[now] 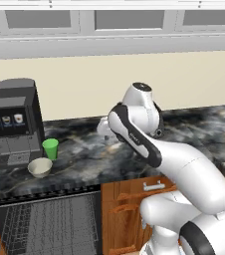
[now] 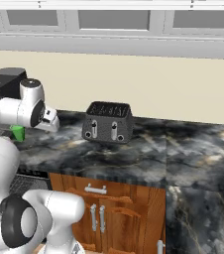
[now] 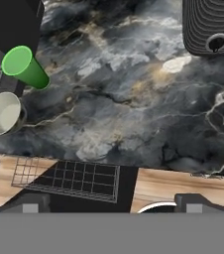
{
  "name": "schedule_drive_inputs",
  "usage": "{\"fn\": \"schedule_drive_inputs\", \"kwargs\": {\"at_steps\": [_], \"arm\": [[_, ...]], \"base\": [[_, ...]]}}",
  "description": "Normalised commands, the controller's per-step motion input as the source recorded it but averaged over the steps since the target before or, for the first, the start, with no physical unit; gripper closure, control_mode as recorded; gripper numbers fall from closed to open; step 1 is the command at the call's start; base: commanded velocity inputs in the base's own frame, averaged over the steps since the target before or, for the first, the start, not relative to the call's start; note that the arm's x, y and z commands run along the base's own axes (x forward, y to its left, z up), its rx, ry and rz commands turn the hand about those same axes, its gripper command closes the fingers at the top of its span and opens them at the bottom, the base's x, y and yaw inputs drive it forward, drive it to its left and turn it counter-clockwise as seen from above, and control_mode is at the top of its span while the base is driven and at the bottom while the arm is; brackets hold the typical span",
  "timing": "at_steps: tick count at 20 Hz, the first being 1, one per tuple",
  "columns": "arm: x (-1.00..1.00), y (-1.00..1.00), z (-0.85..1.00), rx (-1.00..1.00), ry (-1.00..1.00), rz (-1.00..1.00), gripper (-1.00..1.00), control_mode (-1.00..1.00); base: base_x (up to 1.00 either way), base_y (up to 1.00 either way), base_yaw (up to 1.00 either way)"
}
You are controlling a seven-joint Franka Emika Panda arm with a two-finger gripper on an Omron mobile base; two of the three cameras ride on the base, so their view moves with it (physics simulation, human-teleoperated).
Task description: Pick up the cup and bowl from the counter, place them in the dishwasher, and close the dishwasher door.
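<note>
The gripper point(image 3: 112, 204) hangs above the worktop point(image 3: 134, 99) with its jaws spread wide and nothing between them, its two dark fingertips point(image 3: 29, 202) standing far apart at 6 o'clock of the hand view. In that view the green cup point(image 3: 26, 67) stands at about 10 o'clock and the cream bowl point(image 3: 1, 113) sits just below it at 9 o'clock, the two close together but apart, both well away from the gripper. A wire rack of the dishwasher point(image 3: 67, 179) shows at 7 o'clock, below the stone edge, and a dark toaster point(image 3: 210, 27) fills the corner at 1 o'clock. In the left base view the cup point(image 1: 50, 149) stands at 9 o'clock on the worktop point(image 1: 94, 159), just right of a black coffee machine point(image 1: 12, 122), with the bowl point(image 1: 40, 168) just in front of it, nearer the worktop edge. Below them the dishwasher point(image 1: 50, 221) stands open, its racks visible at 7 o'clock, beside wooden cabinets point(image 1: 127, 209). The white arm point(image 1: 149, 134) reaches from 5 o'clock toward the middle of the worktop. In the right base view the cup point(image 2: 18, 132) peeks out at 9 o'clock behind the arm point(image 2: 20, 109), and the toaster point(image 2: 108, 122) sits near the centre of the worktop point(image 2: 183, 149).
</note>
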Motion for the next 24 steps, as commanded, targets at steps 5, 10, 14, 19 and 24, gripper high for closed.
{"fn": "schedule_drive_inputs", "kwargs": {"at_steps": [5,10,14,19,24], "arm": [[0.08,0.30,-0.19,0.04,0.00,0.00,-1.00,-1.00],[0.04,0.30,-0.15,0.03,0.00,0.00,-1.00,-1.00],[0.07,0.27,-0.13,0.03,0.00,0.00,-1.00,-1.00],[0.04,0.23,-0.08,0.03,0.00,0.00,-1.00,-1.00],[0.00,0.20,-0.05,0.03,0.00,0.00,-1.00,-1.00]], "base": [[0.00,0.00,0.00],[0.00,0.00,0.00],[0.00,0.00,0.00],[0.00,0.00,0.00],[0.00,0.00,0.00]]}}
